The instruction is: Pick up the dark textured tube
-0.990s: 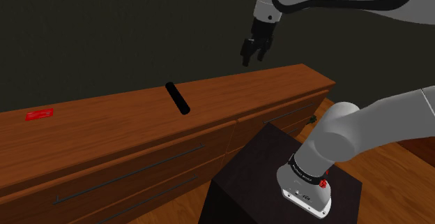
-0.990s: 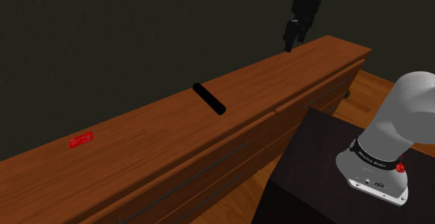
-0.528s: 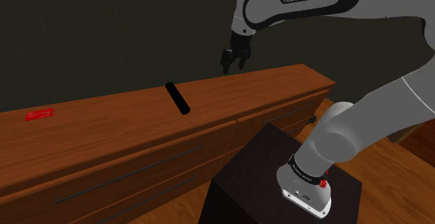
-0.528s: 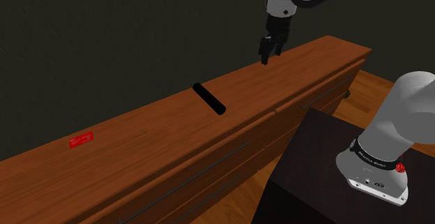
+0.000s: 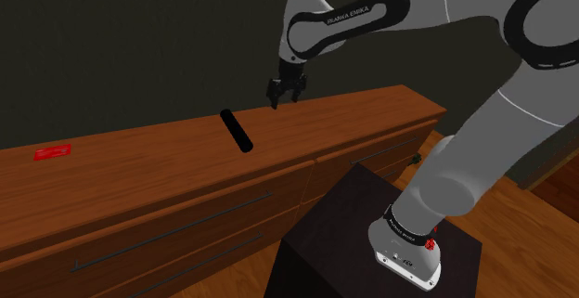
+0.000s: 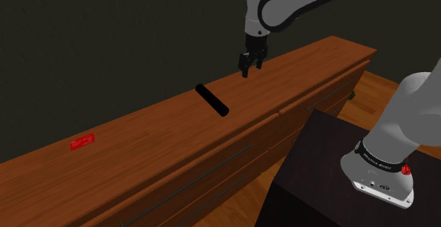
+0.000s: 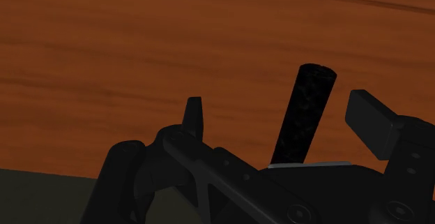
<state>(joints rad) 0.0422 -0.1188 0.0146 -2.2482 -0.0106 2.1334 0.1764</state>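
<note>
The black, rough-textured tube point(image 5: 236, 130) lay flat on the long brown wooden sideboard point(image 5: 167, 171), slanted across its top and well apart from a small flat red tag point(image 5: 53, 151) toward the shoulder view's left. The all-black two-finger gripper point(image 5: 281, 94) hung over the top, near the tube on the shoulder view's right. In the wrist view its fingers point(image 7: 193, 114) stood apart — open — with the tube showing between them, unheld. The dark box stand point(image 5: 353, 222) sat before the drawers.
</note>
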